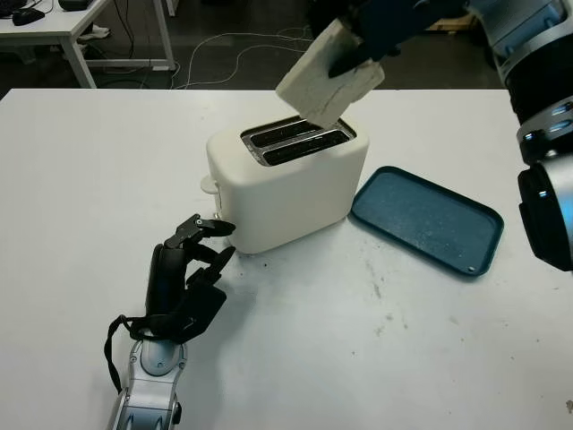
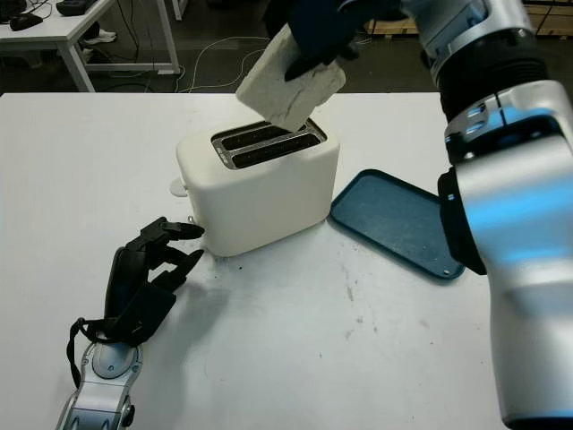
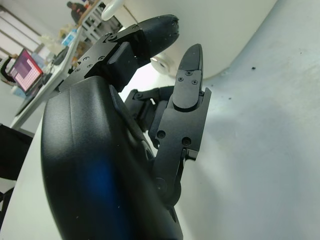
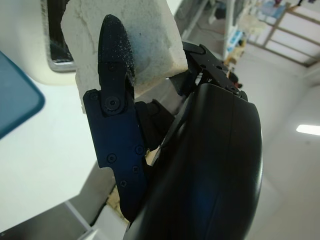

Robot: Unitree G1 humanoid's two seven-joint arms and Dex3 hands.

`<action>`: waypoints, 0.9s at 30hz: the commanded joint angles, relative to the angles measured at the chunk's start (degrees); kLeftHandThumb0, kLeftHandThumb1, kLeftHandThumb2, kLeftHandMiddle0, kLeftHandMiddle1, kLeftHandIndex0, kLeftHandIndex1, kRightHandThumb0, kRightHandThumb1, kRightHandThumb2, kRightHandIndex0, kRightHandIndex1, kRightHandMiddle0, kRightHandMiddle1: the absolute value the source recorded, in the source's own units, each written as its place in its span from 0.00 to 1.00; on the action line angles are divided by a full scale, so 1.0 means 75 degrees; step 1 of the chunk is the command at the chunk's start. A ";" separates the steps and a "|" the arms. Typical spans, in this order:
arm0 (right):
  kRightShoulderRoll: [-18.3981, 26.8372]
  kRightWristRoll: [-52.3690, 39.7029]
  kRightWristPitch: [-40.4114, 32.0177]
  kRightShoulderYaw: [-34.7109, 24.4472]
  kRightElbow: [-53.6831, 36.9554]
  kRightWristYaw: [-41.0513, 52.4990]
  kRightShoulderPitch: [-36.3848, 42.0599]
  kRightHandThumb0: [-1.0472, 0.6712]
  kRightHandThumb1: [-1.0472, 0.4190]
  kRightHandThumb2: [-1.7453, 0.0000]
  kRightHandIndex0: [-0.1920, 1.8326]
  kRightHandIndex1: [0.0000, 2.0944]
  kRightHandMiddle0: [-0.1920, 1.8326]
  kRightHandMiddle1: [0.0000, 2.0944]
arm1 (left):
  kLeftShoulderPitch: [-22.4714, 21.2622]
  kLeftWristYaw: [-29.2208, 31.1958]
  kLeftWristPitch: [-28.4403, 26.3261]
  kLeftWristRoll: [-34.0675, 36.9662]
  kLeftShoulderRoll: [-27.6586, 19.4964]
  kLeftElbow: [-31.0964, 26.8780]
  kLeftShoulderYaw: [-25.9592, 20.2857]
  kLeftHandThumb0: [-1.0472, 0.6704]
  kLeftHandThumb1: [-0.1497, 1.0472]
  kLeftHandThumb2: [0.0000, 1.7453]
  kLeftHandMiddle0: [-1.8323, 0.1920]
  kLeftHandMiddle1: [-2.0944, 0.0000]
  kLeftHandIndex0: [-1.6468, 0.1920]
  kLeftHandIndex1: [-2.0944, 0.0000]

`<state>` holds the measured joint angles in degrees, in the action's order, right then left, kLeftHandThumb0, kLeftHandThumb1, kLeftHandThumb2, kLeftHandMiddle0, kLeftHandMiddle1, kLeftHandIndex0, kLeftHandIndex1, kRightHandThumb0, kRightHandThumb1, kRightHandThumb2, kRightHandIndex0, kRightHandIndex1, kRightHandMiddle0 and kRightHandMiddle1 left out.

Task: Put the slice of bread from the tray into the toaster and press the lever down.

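1. Above the toaster's far right corner, we see the slice of bread (image 1: pixel 327 73) held tilted in the air, its lower corner just over the slots and not yet inside either one.
2. We judge the slice light and soft, with a crumbly crust: it should bend or tear under a hard pinch, so a hold across its flat faces near the upper edge suits it, leaving the lower edge free to enter a slot.
3. Our right hand (image 1: pixel 376 36) has it exactly so, fingers (image 4: pixel 117 95) curled onto one face and the rest of the hand behind the other.
4. Below stands the cream toaster (image 1: pixel 286 184), two dark slots open on top, its lever (image 1: pixel 209 184) on the left end, looking raised.
5. To the right of the toaster lies the blue tray (image 1: pixel 430 219), bare, just beside the toaster's base.
6. Our left hand (image 1: pixel 183 269) sits open near the toaster's left near corner, holding nothing, fingertips close to the casing under the lever.
7. The toaster and tray rest on the white table (image 1: pixel 358 358).
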<state>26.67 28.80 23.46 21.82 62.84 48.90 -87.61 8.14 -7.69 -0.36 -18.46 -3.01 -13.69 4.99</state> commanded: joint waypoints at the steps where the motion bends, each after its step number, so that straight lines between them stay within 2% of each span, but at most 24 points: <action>1: -0.0069 0.0007 0.0148 0.0079 0.0023 -0.0133 0.0137 0.26 0.09 0.82 0.62 0.83 0.52 0.83 | -0.0005 -0.0050 0.0024 -0.0092 -0.0008 0.0026 0.0031 0.49 0.89 0.13 0.60 0.34 0.57 0.58; 10: -0.0259 -0.0160 0.0127 -0.0008 0.0134 -0.0267 0.0384 0.28 0.09 0.84 0.61 0.83 0.50 0.83 | 0.0009 -0.0077 -0.0022 -0.0097 0.0006 -0.0001 0.0061 0.49 0.89 0.13 0.60 0.36 0.57 0.58; 27: -0.0089 0.0590 0.0445 0.0632 -0.0135 -0.1073 0.0566 0.30 0.09 0.80 0.60 0.83 0.48 0.83 | 0.0037 -0.0101 0.0069 -0.0034 0.0024 0.0022 0.0082 0.49 0.89 0.13 0.59 0.36 0.57 0.58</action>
<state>25.09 32.57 25.71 26.19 62.59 41.97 -84.00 8.16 -8.08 -0.35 -18.45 -2.98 -13.69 5.48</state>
